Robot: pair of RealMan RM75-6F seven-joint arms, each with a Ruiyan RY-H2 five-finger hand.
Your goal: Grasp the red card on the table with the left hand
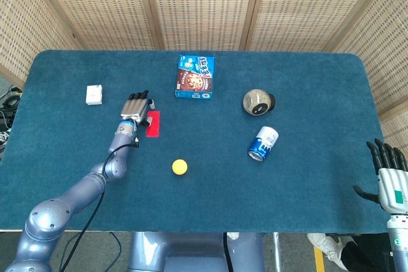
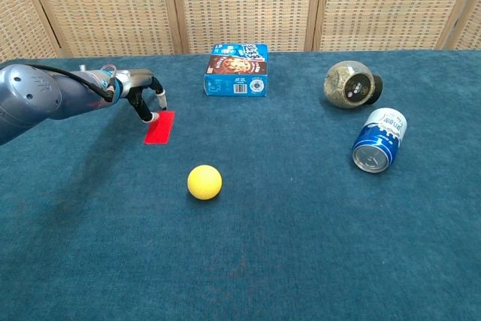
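The red card [image 1: 153, 124] [image 2: 160, 127] lies flat on the blue table, left of centre. My left hand [image 1: 136, 107] [image 2: 143, 93] hovers over the card's far left corner with its fingers pointing mostly forward. The fingertips [image 2: 154, 116] touch or nearly touch that corner, and the card is not lifted. My right hand [image 1: 389, 175] hangs past the table's right edge with its fingers spread and nothing in it. The chest view does not show the right hand.
A yellow ball [image 1: 180, 167] [image 2: 204, 182] lies near the card. A blue snack box [image 1: 195, 76] [image 2: 237, 70] is behind it. A round jar [image 1: 258, 102] and a blue can [image 1: 263, 143] lie on the right. A small white box [image 1: 94, 95] sits far left.
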